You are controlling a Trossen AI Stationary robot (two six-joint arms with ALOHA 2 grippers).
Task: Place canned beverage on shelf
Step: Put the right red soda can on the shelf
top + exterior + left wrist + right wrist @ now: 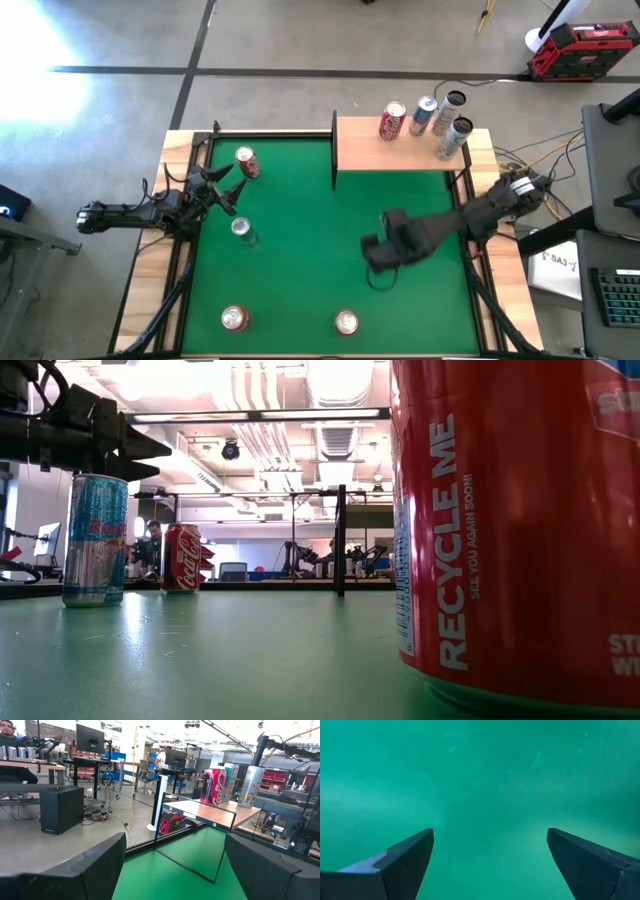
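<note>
Your right end effector (377, 262) hangs spread and empty over bare green bench (300, 250), likely free to pick a can. The nearest can (346, 322) stands just short of it; the shelf (395, 155) with four cans lies beyond. Left end effector (222, 190), released, waits by the slim can (242, 230).

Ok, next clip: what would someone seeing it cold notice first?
Probably the green table with cans scattered over it and four more cans already clustered on the shelf at the far right corner. Then the arms: the right gripper hangs open over bare green at centre-right, and the left gripper sits at the left edge, open, holding nothing, between a red can and a silver can.
</note>
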